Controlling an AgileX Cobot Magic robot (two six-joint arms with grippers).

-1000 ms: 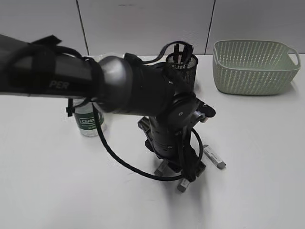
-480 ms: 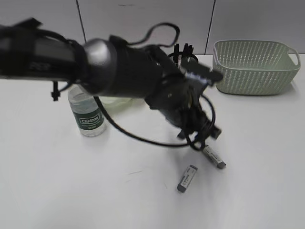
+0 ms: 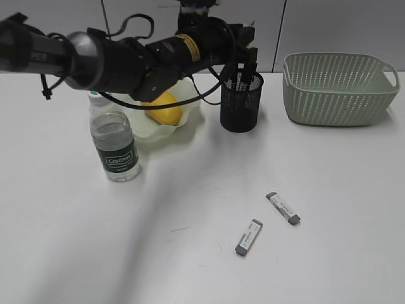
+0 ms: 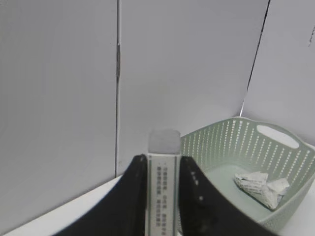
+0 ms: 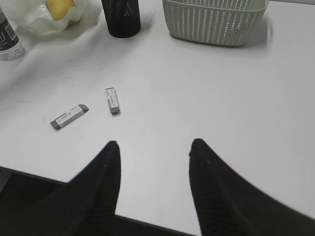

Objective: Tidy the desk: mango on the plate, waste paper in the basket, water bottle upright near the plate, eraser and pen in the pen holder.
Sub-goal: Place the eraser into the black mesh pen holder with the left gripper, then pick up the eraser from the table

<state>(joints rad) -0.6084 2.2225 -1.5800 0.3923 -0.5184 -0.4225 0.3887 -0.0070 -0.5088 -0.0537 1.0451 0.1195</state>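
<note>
Water bottle (image 3: pixel 115 144): upright on the desk (image 3: pixel 76 240), just left of the plate
Plate (image 3: pixel 190 123): behind the bottle's right side, with the mango (image 3: pixel 164 113) lying in it
Left gripper (image 4: pixel 162 169): reaches across above the pen holder; its fingers (image 4: pixel 134 196) are closed to a narrow gap on an eraser (image 4: pixel 163 182) standing on end between them, grey tip up
Pen holder (image 3: pixel 240 101): upright, just right of the plate
Loose erasers: one (image 3: pixel 249 237) and another (image 3: pixel 283 208) lie flat, near each other, in front of the pen holder
Basket (image 3: pixel 338 88): far right at the back, waste paper (image 4: pixel 261 187) inside
Right gripper (image 5: pixel 153 162): over the near desk edge, fingers spread apart, holding nothing
</note>
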